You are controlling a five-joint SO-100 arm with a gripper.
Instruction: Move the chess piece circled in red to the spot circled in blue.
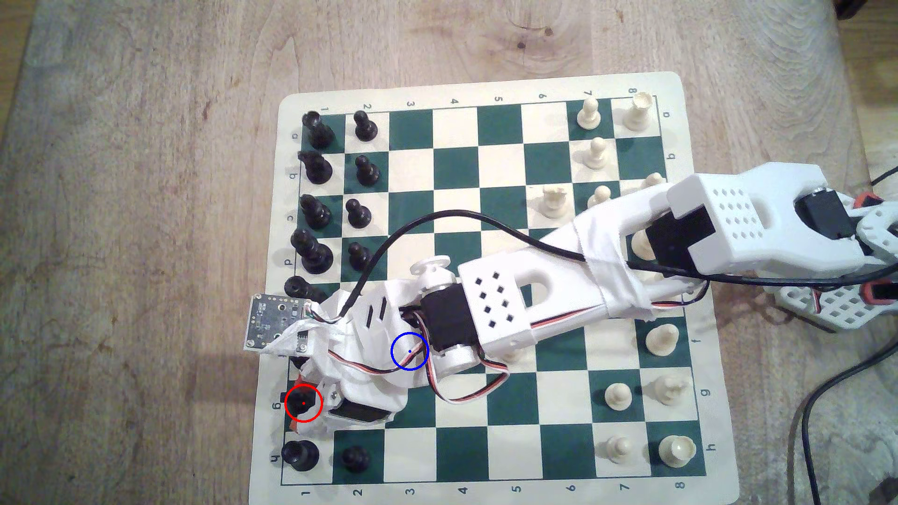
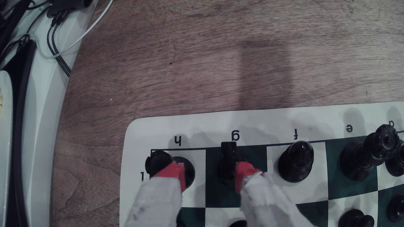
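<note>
Between the spread gripper (image 2: 209, 174) fingers, the knight (image 2: 228, 165) is standing, touching one; target square (image 1: 409, 351) is lying toward two o'clock in the exterior view.

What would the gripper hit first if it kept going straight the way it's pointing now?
Probably the black knight on g1: it stands between the open red-tipped fingers, close against one. Beyond it lie the board's cream border and bare wooden table. Depth is hard to judge.
</note>
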